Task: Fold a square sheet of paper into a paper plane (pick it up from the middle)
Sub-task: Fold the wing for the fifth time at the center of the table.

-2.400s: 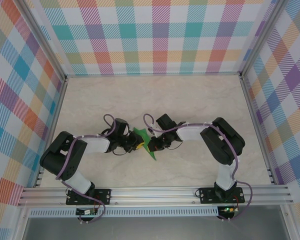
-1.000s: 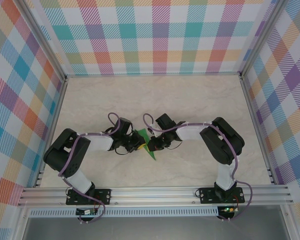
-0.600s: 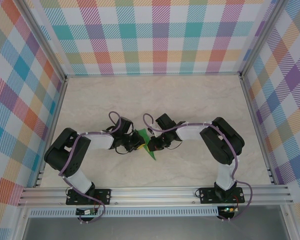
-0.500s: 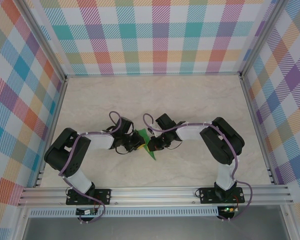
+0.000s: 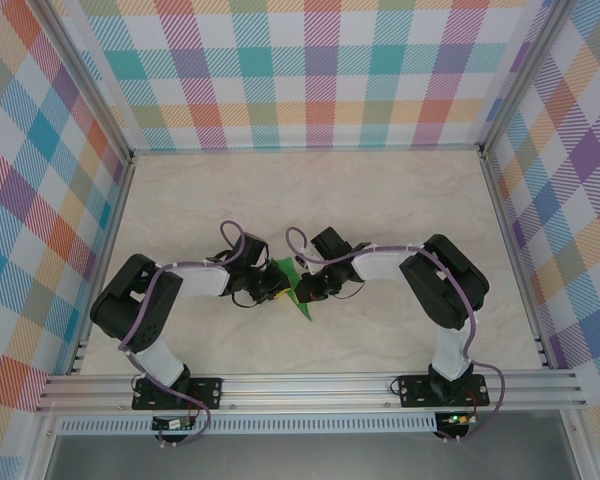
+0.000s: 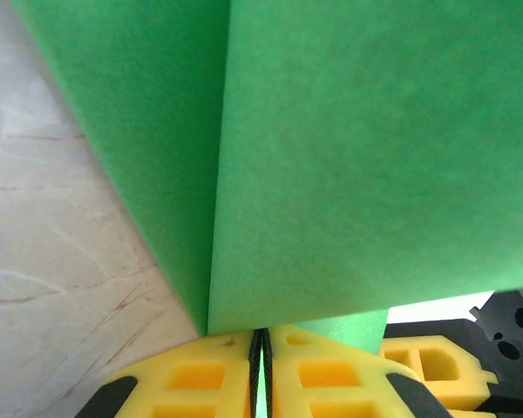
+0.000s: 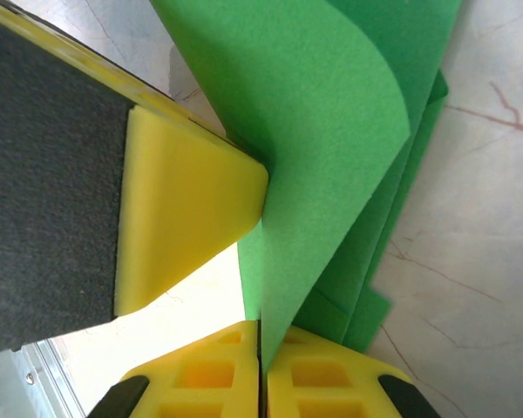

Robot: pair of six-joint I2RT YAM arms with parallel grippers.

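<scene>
The bright-green sheet of paper (image 5: 297,303) is folded into a narrow, layered, pointed shape like a paper plane. It is held between the two arms at mid-table, its tip pointing toward the near edge. My left gripper (image 5: 274,287) is shut on the paper's left side. In the left wrist view the yellow fingertips (image 6: 218,370) pinch a green edge, and the paper (image 6: 349,157) rises above them. My right gripper (image 5: 301,290) is shut on the right side. In the right wrist view its jaws (image 7: 261,335) clamp a curved flap of the paper (image 7: 331,131), with more layers behind.
The pale marble tabletop (image 5: 380,200) is walled by checked panels (image 5: 310,70) at the back and sides. An aluminium rail (image 5: 310,390) runs along the near edge. The left gripper's yellow finger (image 7: 183,218) sits against the paper, close to the right gripper.
The left arm has crept slightly to the right and its wrist has turned a little. The paper's upper flap looks narrower. The right arm has stayed put.
</scene>
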